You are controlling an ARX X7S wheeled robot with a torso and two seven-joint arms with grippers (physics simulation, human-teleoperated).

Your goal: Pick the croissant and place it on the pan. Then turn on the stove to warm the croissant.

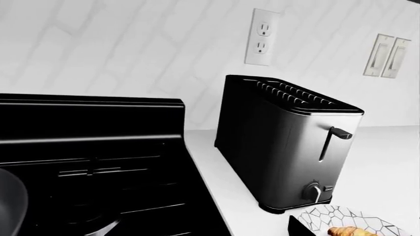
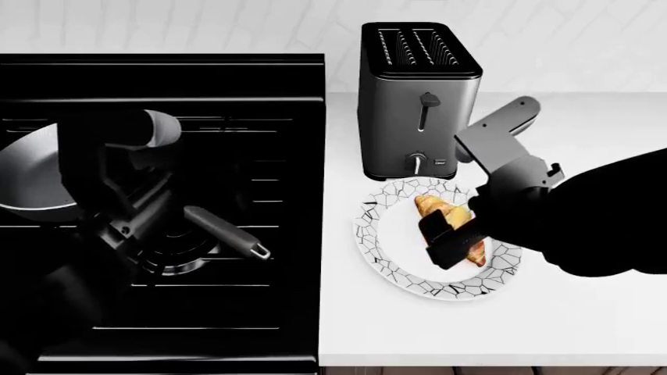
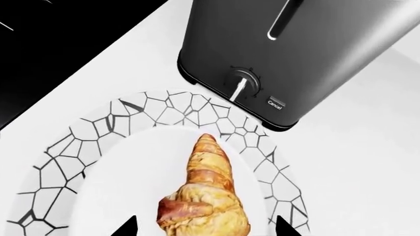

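Croissant [image 3: 204, 194] lies lengthwise toward the toaster [image 3: 295, 44], straddled by right gripper [image 3: 206, 227]; fingers wide apart, nothing held.

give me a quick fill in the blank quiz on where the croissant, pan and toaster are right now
1. The croissant lies on the white cracked-pattern ____.
2. The pan sits on the ____, with its long handle pointing toward the counter.
3. The right gripper is ____, with a fingertip on either side of the croissant.
4. Behind the plate stands a silver ____ with a knob and a Cancel button.

Missing words: plate; stove; open; toaster
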